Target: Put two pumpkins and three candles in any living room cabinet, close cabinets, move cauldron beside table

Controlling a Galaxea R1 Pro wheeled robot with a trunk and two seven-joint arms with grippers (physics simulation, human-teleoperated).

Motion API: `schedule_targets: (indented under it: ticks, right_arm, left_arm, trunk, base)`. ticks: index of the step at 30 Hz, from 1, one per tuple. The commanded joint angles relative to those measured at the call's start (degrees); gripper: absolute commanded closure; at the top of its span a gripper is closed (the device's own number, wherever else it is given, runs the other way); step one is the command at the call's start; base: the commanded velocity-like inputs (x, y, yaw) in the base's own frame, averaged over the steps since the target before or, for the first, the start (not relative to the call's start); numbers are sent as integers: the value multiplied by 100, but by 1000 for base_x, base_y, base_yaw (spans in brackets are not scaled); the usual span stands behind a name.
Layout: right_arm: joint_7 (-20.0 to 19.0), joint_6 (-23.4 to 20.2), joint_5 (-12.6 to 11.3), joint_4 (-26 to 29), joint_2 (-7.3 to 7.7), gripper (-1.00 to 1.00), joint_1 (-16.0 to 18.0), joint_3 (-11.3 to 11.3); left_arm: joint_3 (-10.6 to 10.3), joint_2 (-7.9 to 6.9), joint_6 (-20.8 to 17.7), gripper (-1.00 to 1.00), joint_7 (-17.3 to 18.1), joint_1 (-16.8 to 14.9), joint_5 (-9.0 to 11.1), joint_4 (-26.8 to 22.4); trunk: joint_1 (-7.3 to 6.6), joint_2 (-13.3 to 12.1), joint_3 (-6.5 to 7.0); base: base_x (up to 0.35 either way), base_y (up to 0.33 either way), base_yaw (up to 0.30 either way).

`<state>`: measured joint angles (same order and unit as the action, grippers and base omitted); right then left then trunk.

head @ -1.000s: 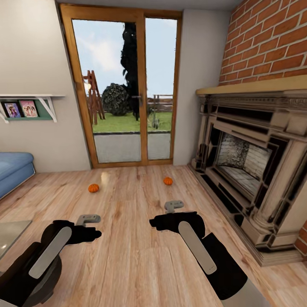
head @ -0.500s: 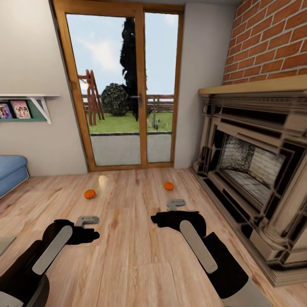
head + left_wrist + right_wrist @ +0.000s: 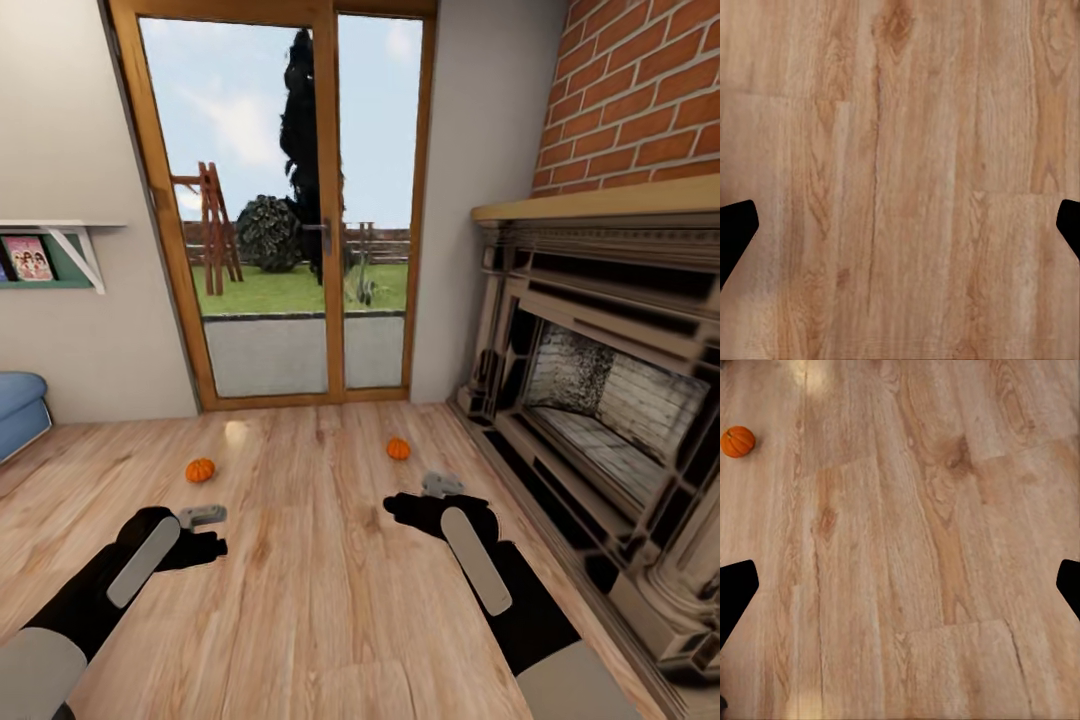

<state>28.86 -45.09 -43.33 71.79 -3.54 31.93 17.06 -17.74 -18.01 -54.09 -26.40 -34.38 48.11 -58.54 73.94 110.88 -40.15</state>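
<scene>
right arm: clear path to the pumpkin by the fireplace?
Probably yes. The pumpkin sits on bare floor just ahead of the right pincer, which is open with nothing between; it likely needs lowering.

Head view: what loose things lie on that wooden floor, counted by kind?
Small round orange pumpkins with ribbed sides: 2, one ahead of the robot's left hand, one ahead of its right hand and nearer the fireplace.
Total: 2 loose things on the pale wooden floor.
</scene>
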Motion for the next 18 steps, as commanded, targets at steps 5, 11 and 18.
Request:
schedule_targets:
  ticks: [5, 11, 18]
  right_arm:
    - [52, 144, -368, -292, -204, -100, 25, -99]
    - [62, 580, -578, -555, -260, -100, 30, -145]
    - [60, 664, -613, -629, -268, -100, 26, -477]
  left_arm:
    - [-26, 2, 121, -100, -52, -85, 57, 170]
    - [-5, -10, 155, -100, -45, -111, 56, 218]
    - [-19, 65, 161, -100, -47, -163, 50, 215]
  trunk:
    - [3, 3, -6]
    - [3, 3, -6]
    - [3, 3, -6]
  base:
    - [339, 0, 0]
    - [339, 0, 0]
    - [339, 0, 0]
